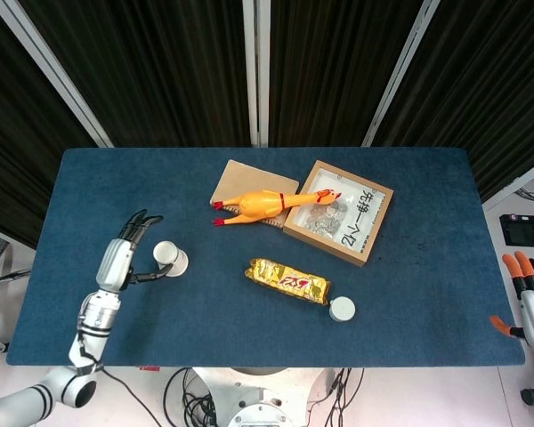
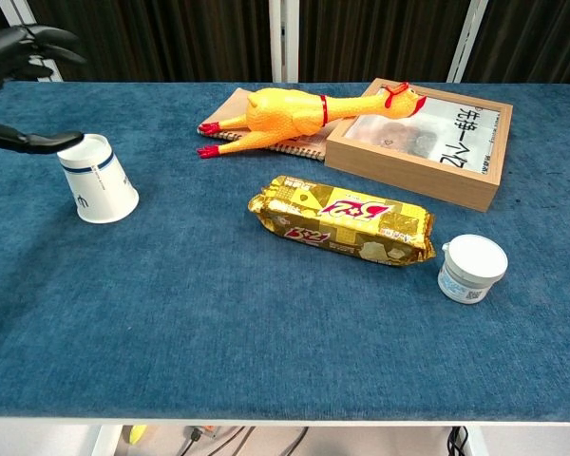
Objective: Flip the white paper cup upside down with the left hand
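Note:
The white paper cup (image 2: 97, 180) stands mouth down on the blue table, its narrow base on top; the head view shows the cup (image 1: 170, 258) at the table's left. My left hand (image 1: 125, 253) is just left of it with fingers spread and nothing held. In the chest view only its fingertips (image 2: 24, 43) and the thumb (image 2: 33, 141) show, the thumb tip reaching to the cup's upper edge. My right hand (image 1: 529, 298) hangs off the table's right edge, fingers apart and empty.
A yellow rubber chicken (image 1: 262, 204) lies across a notebook (image 1: 240, 182) and a wooden picture frame (image 1: 338, 212) at the back centre. A gold snack packet (image 2: 340, 220) and a small white jar (image 2: 472, 268) lie right of the cup.

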Robot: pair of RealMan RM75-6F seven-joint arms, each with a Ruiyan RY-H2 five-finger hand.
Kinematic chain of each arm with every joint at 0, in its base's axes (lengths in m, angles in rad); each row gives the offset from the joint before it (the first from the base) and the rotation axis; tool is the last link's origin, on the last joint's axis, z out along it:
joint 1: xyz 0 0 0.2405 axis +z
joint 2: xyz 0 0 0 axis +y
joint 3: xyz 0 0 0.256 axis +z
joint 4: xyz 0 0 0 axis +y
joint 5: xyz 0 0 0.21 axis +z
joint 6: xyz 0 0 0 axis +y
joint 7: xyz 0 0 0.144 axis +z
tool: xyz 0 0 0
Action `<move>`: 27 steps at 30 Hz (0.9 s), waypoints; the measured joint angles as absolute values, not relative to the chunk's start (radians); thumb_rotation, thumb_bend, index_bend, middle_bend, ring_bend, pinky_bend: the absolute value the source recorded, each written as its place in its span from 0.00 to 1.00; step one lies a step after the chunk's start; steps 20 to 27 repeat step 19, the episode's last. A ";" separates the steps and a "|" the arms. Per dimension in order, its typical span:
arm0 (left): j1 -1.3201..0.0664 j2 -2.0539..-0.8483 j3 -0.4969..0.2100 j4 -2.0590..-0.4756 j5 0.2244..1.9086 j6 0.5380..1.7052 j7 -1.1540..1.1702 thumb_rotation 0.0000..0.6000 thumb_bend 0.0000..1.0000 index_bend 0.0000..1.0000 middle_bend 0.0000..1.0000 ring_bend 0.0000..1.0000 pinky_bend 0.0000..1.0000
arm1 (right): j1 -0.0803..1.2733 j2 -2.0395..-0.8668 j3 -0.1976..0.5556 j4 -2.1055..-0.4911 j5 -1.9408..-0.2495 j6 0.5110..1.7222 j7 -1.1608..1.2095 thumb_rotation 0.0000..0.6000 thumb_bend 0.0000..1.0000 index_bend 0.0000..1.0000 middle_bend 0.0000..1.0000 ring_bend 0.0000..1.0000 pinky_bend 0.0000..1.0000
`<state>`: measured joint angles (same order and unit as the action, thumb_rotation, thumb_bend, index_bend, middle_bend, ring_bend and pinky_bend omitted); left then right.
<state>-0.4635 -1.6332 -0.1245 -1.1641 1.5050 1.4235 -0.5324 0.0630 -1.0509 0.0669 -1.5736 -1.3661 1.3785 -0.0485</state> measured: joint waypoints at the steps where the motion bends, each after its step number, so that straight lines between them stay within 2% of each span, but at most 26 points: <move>1: -0.454 -1.605 -0.122 -1.192 1.506 1.431 -0.489 1.00 0.16 0.20 0.15 0.02 0.09 | 0.061 -1.051 0.067 -1.573 -1.371 1.386 -0.048 1.00 0.07 0.00 0.00 0.00 0.00; 5: -0.397 -1.450 -0.098 -1.334 1.492 1.458 -0.233 1.00 0.16 0.06 0.03 0.00 0.17 | 0.056 -1.056 0.067 -1.570 -1.393 1.414 -0.046 1.00 0.07 0.00 0.00 0.00 0.00; 8: -0.332 -1.322 -0.068 -1.451 1.456 1.480 -0.028 1.00 0.16 0.02 0.00 0.00 0.10 | 0.053 -1.057 0.067 -1.572 -1.403 1.428 -0.053 1.00 0.07 0.00 0.00 0.00 0.00; 12: -0.235 -1.171 -0.025 -1.571 1.426 1.525 0.144 1.00 0.16 0.02 0.00 0.00 0.06 | 0.052 -1.068 0.067 -1.575 -1.417 1.441 -0.067 1.00 0.07 0.00 0.00 0.00 0.00; 14: -0.194 -1.149 -0.004 -1.573 1.431 1.557 0.167 1.00 0.16 0.02 0.00 0.00 0.05 | 0.053 -1.075 0.065 -1.575 -1.423 1.442 -0.079 1.00 0.08 0.00 0.00 0.00 0.00; 19: -0.114 -1.195 0.036 -1.470 1.449 1.604 0.113 1.00 0.16 0.02 0.00 0.00 0.04 | 0.062 -1.097 0.059 -1.571 -1.439 1.436 -0.109 1.00 0.08 0.00 0.00 0.00 0.00; 27: -0.114 -1.195 0.036 -1.470 1.449 1.604 0.113 1.00 0.16 0.02 0.00 0.00 0.04 | 0.062 -1.097 0.059 -1.571 -1.439 1.436 -0.109 1.00 0.08 0.00 0.00 0.00 0.00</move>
